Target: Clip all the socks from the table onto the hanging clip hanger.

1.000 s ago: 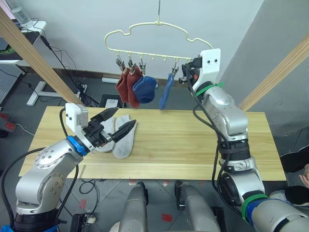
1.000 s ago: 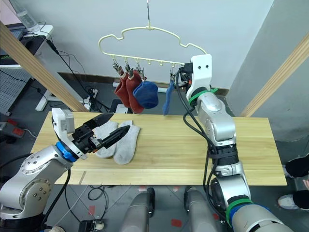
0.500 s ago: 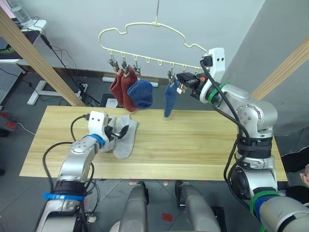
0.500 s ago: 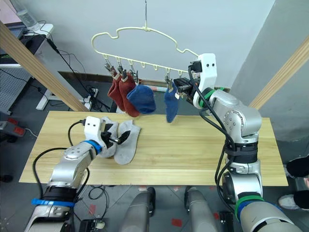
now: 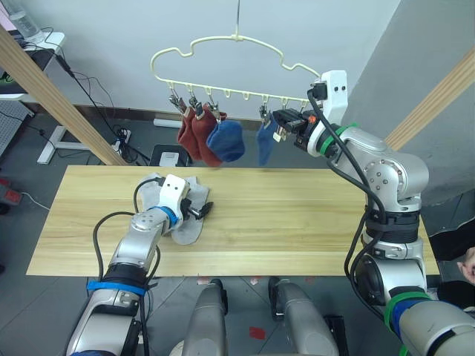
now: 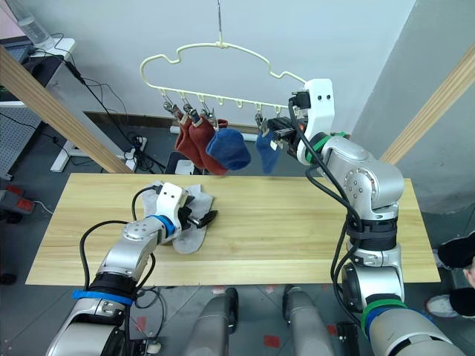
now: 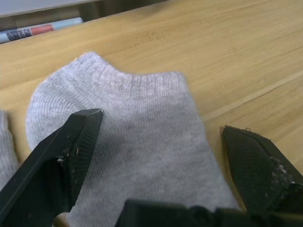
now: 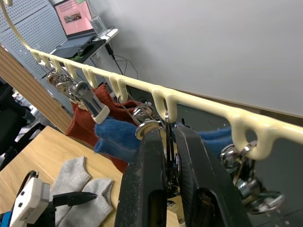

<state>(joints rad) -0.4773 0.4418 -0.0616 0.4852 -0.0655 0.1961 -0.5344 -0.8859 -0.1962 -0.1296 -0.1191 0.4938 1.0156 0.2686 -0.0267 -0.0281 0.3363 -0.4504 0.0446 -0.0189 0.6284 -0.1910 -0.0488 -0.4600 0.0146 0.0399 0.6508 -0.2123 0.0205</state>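
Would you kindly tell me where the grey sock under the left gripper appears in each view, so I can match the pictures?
Left eye view: grey sock on the table, under the left gripper.
Right eye view: lower left of centre.
Left wrist view: between the open fingers.
Right wrist view: bottom corner, beside the second grey sock.
Shared landmark: the left gripper's black fingers.

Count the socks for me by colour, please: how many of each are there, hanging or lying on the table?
Rust red knit socks, hanging from the pale-yellow wire clip hanger: 2
Blue knit socks, hanging: 2
Light grey knit socks, on the light wooden table: 2
Total: 6
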